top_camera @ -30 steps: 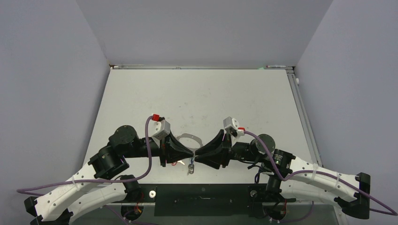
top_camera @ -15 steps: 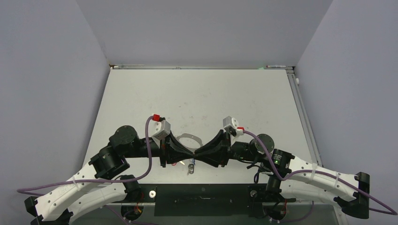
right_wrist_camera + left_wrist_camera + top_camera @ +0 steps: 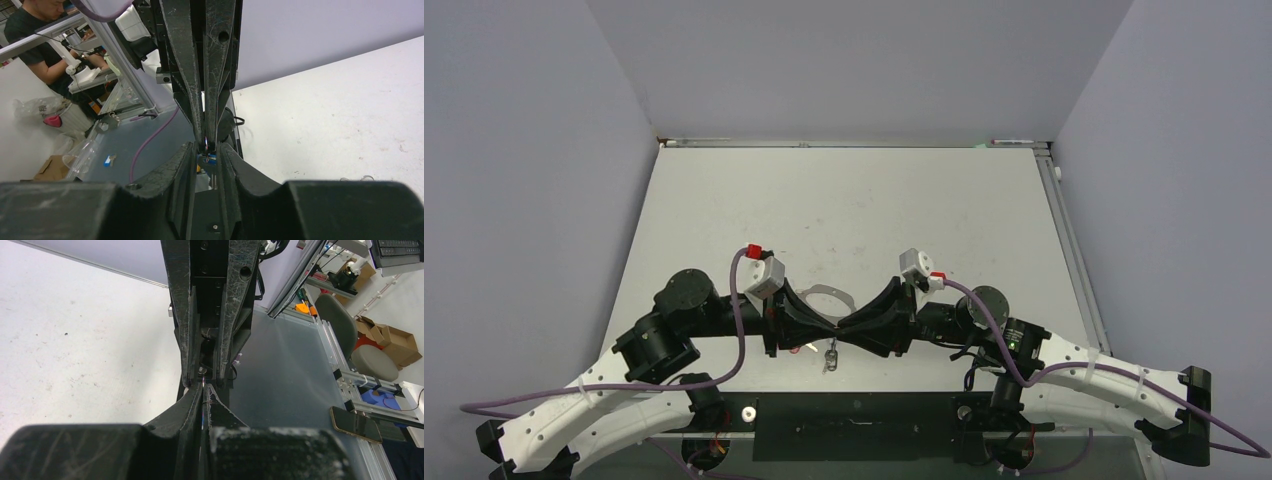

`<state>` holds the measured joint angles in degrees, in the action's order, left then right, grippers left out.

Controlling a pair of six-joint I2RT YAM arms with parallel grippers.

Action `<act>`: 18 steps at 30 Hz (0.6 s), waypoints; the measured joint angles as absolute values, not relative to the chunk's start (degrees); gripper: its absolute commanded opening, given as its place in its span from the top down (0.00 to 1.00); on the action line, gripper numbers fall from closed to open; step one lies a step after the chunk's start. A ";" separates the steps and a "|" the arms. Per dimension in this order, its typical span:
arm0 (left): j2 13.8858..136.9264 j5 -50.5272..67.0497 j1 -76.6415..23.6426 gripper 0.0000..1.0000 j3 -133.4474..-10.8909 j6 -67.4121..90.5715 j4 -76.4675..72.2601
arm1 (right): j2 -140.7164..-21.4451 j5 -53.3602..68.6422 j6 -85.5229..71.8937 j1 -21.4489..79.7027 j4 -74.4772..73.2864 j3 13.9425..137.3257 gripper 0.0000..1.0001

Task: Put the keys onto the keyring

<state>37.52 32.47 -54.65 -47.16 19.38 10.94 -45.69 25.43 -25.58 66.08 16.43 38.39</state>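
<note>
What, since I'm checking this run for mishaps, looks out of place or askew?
Nothing stands out: no spill or damage. The left gripper and right gripper meet tip to tip, the keys just nearside of them, the keyring just beyond, partly hidden.

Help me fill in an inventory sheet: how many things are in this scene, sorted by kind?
Keys: 3 (red-tagged key, blue-tagged key seen only as a sliver, dark metal key)
Ring plate: 1
Robot arms: 2 (left arm, right arm)
Total: 6
</note>
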 measured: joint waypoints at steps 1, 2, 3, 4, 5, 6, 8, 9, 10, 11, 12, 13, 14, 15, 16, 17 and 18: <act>37.39 32.47 -54.65 1.00 -47.16 19.38 10.81 | -45.69 25.56 -25.52 66.08 16.56 38.39 0.76; 37.23 32.47 -54.65 1.00 -47.11 19.38 10.68 | -45.69 25.74 -25.43 66.08 16.69 38.35 0.75; 37.12 32.47 -54.65 1.00 -46.98 19.38 10.46 | -45.65 25.85 -25.43 66.08 16.69 38.35 0.75; 37.10 32.47 -54.65 1.00 -46.83 19.38 10.46 | -45.63 25.93 -25.30 66.08 16.71 38.28 0.75; 36.91 32.47 -54.65 1.00 -46.72 19.38 10.41 | -45.60 26.00 -25.23 66.08 16.73 38.15 0.75; 36.80 32.47 -54.65 1.00 -46.61 19.38 10.44 | -45.58 26.02 -25.19 66.08 16.71 38.02 0.75; 36.80 32.49 -54.65 1.00 -46.61 19.38 10.39 | -45.58 26.04 -25.06 66.08 16.69 37.74 0.76; 36.80 32.47 -54.65 1.00 -46.61 19.38 10.39 | -45.60 26.04 -25.04 66.08 16.69 37.65 0.76; 36.80 32.49 -54.65 1.00 -46.61 19.40 10.39 | -45.60 26.04 -25.04 66.08 16.69 37.60 0.77; 36.80 32.53 -54.65 1.00 -46.61 19.40 10.39 | -45.60 26.04 -25.02 66.08 16.69 37.58 0.77; 36.80 32.62 -54.65 1.00 -46.61 19.44 10.37 | -45.63 26.04 -24.99 66.08 16.71 37.58 0.78; 36.80 32.71 -54.65 1.00 -46.61 19.46 10.35 | -45.63 26.04 -24.97 66.08 16.73 37.58 0.78; 36.80 32.86 -54.65 1.00 -46.61 19.49 10.35 | -45.65 26.04 -24.93 66.08 16.73 37.58 0.78; 36.80 32.97 -54.65 1.00 -46.59 19.51 10.35 | -45.65 26.06 -24.84 66.08 16.73 37.58 0.78; 36.80 33.10 -54.65 1.00 -46.59 19.53 10.33 | -45.65 26.06 -24.82 66.08 16.75 37.58 0.79; 36.80 33.23 -54.65 1.00 -46.59 19.59 10.31 | -45.65 26.09 -24.80 66.08 16.82 37.58 0.79; 36.80 33.34 -54.65 1.00 -46.59 19.73 10.28 | -45.65 26.09 -24.75 66.08 16.88 37.58 0.80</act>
<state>36.80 33.34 -54.65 -46.59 19.73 10.28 -45.65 26.09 -24.75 66.08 16.88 37.58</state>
